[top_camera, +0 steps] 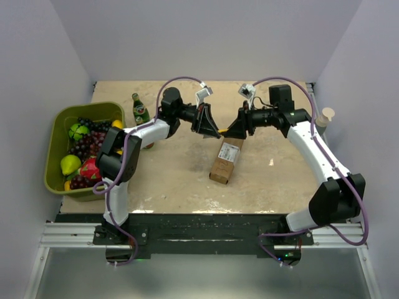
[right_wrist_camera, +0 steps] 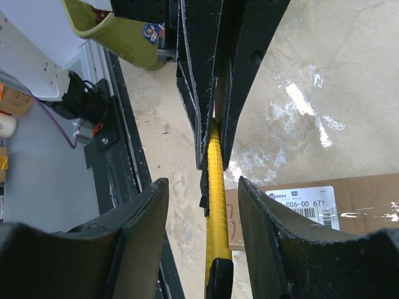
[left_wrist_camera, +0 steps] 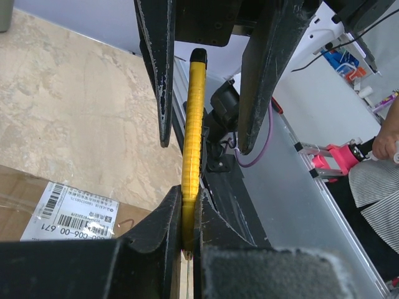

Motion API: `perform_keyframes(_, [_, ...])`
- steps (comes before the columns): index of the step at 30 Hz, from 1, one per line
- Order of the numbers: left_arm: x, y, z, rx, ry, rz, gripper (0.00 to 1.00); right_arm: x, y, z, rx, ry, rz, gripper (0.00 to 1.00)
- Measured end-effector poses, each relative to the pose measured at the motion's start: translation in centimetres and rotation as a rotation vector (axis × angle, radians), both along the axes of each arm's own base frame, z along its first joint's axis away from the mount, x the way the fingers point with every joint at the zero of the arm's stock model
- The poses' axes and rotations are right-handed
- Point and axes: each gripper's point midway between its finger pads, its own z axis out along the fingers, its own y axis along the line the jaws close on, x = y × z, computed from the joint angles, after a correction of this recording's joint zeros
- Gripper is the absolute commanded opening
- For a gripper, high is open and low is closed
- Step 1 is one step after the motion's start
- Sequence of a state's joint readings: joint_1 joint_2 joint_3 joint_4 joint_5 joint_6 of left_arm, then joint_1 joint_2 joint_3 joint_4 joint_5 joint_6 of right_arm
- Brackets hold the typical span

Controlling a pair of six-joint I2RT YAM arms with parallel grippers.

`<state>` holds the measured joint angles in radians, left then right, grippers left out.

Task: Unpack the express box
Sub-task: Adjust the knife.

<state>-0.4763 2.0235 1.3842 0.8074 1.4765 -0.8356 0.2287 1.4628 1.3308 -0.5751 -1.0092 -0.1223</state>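
Readying the yellow utility knife (top_camera: pixel 216 131) over the express box (top_camera: pixel 225 161)
Left claw (top_camera: pixel 203 120) clamps one end; right claw (right_wrist_camera: pixel 202 187) straddles the other, jaws apart, probably gripping next.

**Left arm** (top_camera: pixel 128 146): rises from its base, elbow bent, forearm reaching right towards the far end of the express box (top_camera: pixel 225 161).

**Left gripper** (top_camera: pixel 211 128): above the box's far end, fingers (left_wrist_camera: pixel 165 218) pressed together on one end of the yellow utility knife (top_camera: pixel 218 132).

**Right arm** (top_camera: pixel 315 149): elbow folded out to the right of the box, forearm reaching left towards the same far end.

**Right gripper** (top_camera: pixel 232 132): faces the left gripper tip to tip above the box. Its jaws are parted, one finger (right_wrist_camera: pixel 146 230) on either side of the knife's other end, with a gap showing on both sides.
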Motion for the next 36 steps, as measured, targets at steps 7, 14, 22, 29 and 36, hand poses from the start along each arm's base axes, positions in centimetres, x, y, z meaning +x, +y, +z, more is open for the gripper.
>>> perform_keyframes(7, [0.20,0.13,0.06,0.005,0.016,0.010,0.00,-0.15,-0.04,-0.53,-0.003,0.019,-0.003,0.50])
perform_keyframes(14, [0.28,0.08,-0.04,0.004,0.014,0.011,0.00,0.06,0.05,-0.51,0.007,0.026,-0.014,0.46])
perform_keyframes(22, [0.27,0.09,-0.04,0.004,0.014,0.011,0.00,0.52,0.23,-0.18,0.021,0.021,-0.024,0.46])
perform_keyframes(29, [0.45,-0.01,0.00,0.003,0.014,0.015,0.00,0.47,0.23,-0.37,0.022,0.032,-0.027,0.41])
perform_keyframes(36, [0.70,-0.13,0.39,-0.003,0.007,0.019,0.00,0.42,0.24,-0.61,0.023,0.044,-0.031,0.38])
